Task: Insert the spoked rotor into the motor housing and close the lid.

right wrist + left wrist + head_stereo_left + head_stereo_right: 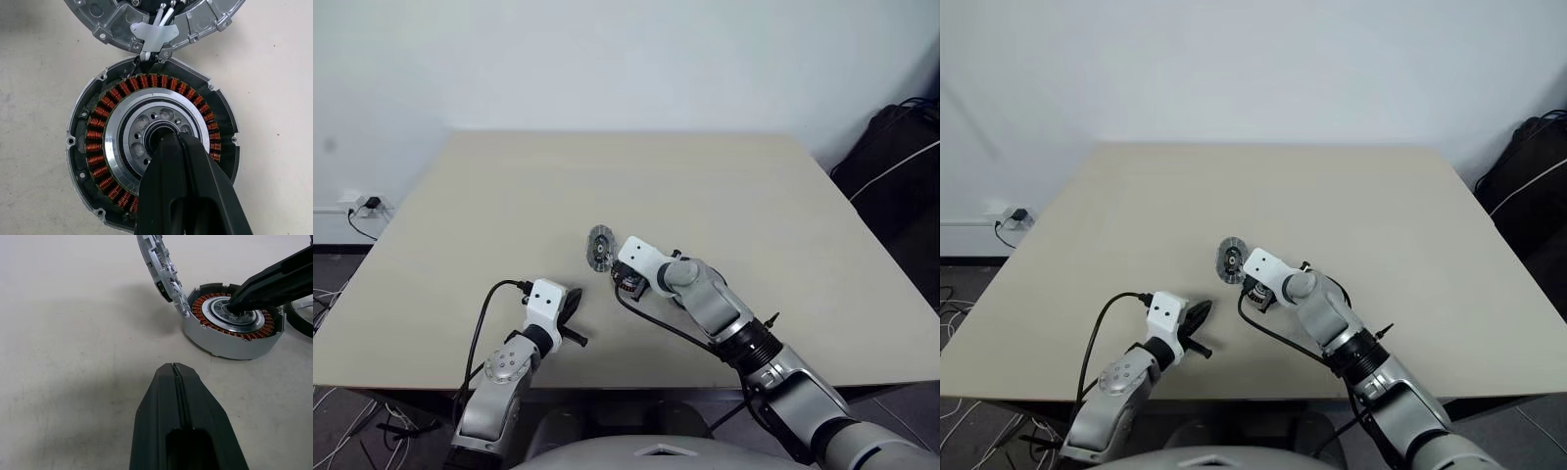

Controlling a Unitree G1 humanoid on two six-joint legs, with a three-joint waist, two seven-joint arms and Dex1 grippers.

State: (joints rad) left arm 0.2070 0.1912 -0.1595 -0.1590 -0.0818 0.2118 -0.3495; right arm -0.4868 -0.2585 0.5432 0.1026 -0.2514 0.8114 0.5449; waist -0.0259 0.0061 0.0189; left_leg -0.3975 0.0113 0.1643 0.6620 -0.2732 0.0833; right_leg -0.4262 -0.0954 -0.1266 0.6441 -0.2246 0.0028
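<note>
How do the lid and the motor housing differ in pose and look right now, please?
The lid stands tilted up on edge at the housing's rim, while the motor housing lies flat on the table. The lid's inner face is plain silvery metal with ribs; the housing shows a ring of copper windings around a metal hub in its middle. Both are round with silver-grey shells.

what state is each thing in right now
motor housing: flat on the table, open, copper windings showing
rotor: on the table beside the housing
lid: tilted up on edge, hinged open
right end effector: shut, tips at housing's hub
left end effector: shut, empty
</note>
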